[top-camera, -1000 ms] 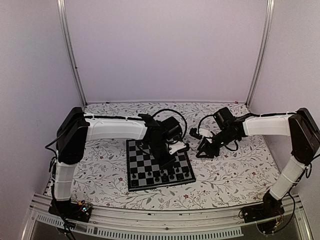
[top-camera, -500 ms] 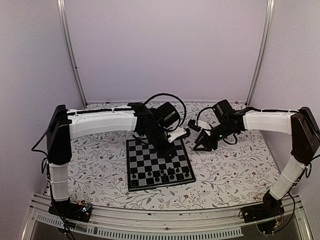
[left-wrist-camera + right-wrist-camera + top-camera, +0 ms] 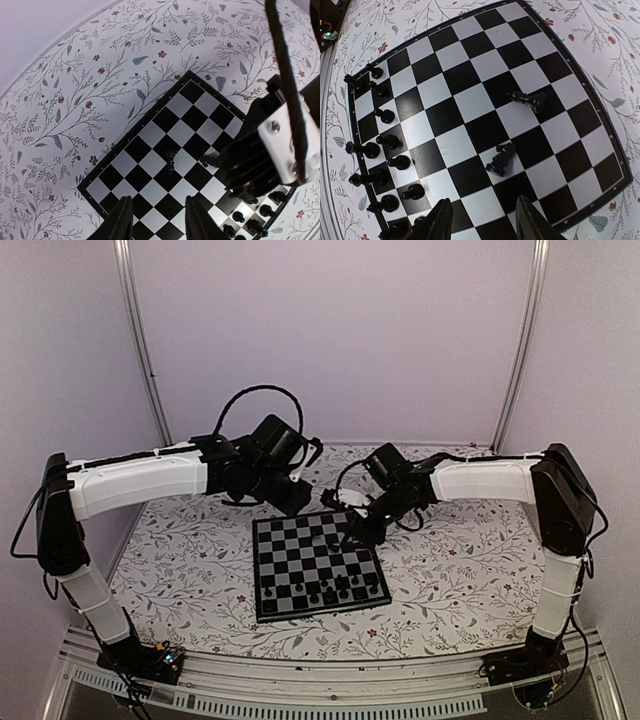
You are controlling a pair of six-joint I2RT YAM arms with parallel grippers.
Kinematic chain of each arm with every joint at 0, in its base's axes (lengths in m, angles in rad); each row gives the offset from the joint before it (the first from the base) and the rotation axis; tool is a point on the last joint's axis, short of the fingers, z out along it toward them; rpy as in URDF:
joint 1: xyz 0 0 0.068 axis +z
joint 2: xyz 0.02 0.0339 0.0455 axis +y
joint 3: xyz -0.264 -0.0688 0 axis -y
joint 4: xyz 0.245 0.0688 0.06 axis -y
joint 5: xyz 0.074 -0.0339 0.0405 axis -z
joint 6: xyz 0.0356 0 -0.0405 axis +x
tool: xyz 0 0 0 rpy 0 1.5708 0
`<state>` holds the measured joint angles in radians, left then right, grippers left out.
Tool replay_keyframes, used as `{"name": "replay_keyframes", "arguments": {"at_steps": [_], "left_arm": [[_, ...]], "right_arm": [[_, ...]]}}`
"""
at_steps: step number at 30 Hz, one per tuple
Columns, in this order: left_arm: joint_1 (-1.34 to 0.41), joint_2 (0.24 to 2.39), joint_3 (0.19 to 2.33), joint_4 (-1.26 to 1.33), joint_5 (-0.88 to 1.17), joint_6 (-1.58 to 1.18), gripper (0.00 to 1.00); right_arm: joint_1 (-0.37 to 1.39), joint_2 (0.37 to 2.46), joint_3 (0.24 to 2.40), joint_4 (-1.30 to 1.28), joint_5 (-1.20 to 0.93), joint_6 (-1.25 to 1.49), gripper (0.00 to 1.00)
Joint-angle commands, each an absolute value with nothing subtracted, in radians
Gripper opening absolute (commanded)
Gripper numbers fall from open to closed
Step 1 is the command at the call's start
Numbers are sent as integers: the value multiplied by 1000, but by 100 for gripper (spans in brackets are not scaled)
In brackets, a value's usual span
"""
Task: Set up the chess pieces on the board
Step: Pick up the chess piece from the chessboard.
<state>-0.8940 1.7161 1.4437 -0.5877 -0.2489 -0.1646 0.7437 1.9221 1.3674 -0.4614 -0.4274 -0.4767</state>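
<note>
The board (image 3: 300, 562) lies in the middle of the table. Several black chess pieces (image 3: 325, 590) stand in two rows along its near edge. In the right wrist view these rows (image 3: 382, 150) are at the left, and two pieces lie toppled mid-board: one (image 3: 527, 99) further off, one (image 3: 501, 159) just beyond my right gripper (image 3: 482, 222), which is open and empty. In the top view my right gripper (image 3: 358, 532) hovers over the board's far right corner. My left gripper (image 3: 300, 502) is open and empty above the far edge. Its wrist view shows a toppled piece (image 3: 171, 159) ahead of the gripper (image 3: 157, 225).
The floral table cover (image 3: 450, 570) surrounds the board. The right arm's gripper body (image 3: 265, 155) fills the right side of the left wrist view, close to my left gripper. Purple walls enclose the back and sides.
My left arm has lifted and pulled back to the left, off the middle of the board. My right arm has swung left, from the cover to over the board's far right corner.
</note>
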Motion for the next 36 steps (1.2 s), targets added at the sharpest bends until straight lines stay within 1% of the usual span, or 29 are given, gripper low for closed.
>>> {"name": "replay_keyframes", "arguments": {"at_steps": [1, 7, 10, 15, 18, 22, 29, 32, 34, 36], "left_arm": [[-872, 1674, 1388, -518, -285, -263, 38], [-847, 1656, 1313, -497, -270, -325, 41], [-824, 1636, 1269, -473, -249, -362, 43], [-788, 1600, 1215, -433, -206, -388, 45], [-778, 1594, 1208, -435, -207, -388, 45], [-767, 1600, 1206, -440, -203, -390, 45], [-756, 1620, 1209, -423, -171, -397, 44], [-753, 1635, 1221, -421, -165, -393, 45], [-752, 1644, 1229, -421, -163, -394, 44], [-750, 1652, 1234, -420, -157, -400, 44]], "right_arm": [[783, 2007, 1440, -494, -354, -425, 48], [800, 2080, 1501, -510, -277, -387, 50], [802, 2112, 1532, -524, -282, -384, 50], [807, 2168, 1580, -549, -299, -383, 50], [811, 2192, 1592, -559, -303, -383, 48], [813, 2203, 1593, -569, -294, -377, 44], [813, 2157, 1541, -564, -234, -364, 43], [813, 2147, 1528, -561, -221, -366, 39], [813, 2149, 1526, -561, -213, -367, 31], [813, 2146, 1522, -561, -209, -368, 25]]}}
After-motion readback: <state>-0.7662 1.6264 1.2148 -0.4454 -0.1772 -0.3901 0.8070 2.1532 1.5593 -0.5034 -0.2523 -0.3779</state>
